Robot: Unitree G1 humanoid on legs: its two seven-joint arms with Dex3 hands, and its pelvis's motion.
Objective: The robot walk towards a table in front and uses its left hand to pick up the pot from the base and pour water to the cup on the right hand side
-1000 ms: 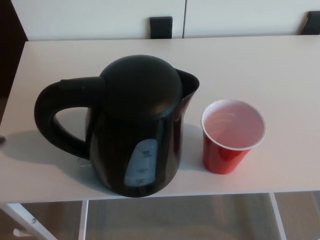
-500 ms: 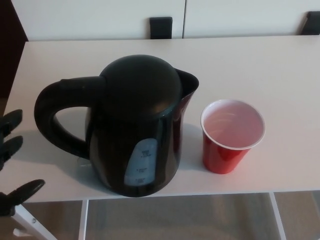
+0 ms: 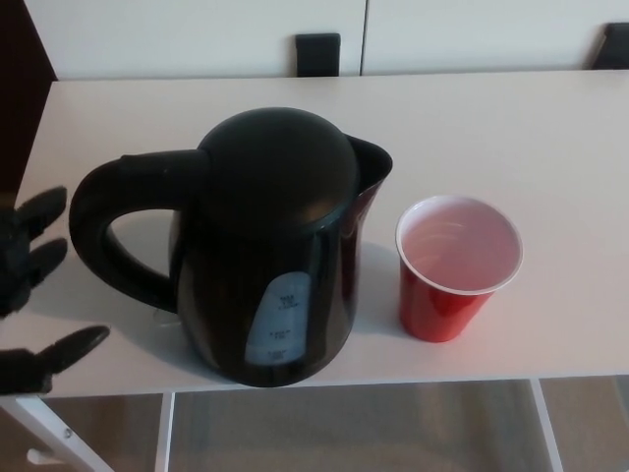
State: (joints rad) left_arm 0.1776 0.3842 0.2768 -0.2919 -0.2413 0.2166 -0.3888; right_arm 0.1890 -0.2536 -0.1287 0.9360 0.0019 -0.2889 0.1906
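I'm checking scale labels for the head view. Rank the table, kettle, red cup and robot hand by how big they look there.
1. table
2. kettle
3. red cup; the left robot hand is cut off by the frame edge, so its rank against the cup is unsure.

A white table (image 3: 550, 128) is filling most of the view, its near edge running along the bottom. A black kettle (image 3: 265, 256) is standing on it left of centre, and a red cup (image 3: 454, 270) is sitting just beside it to the right.
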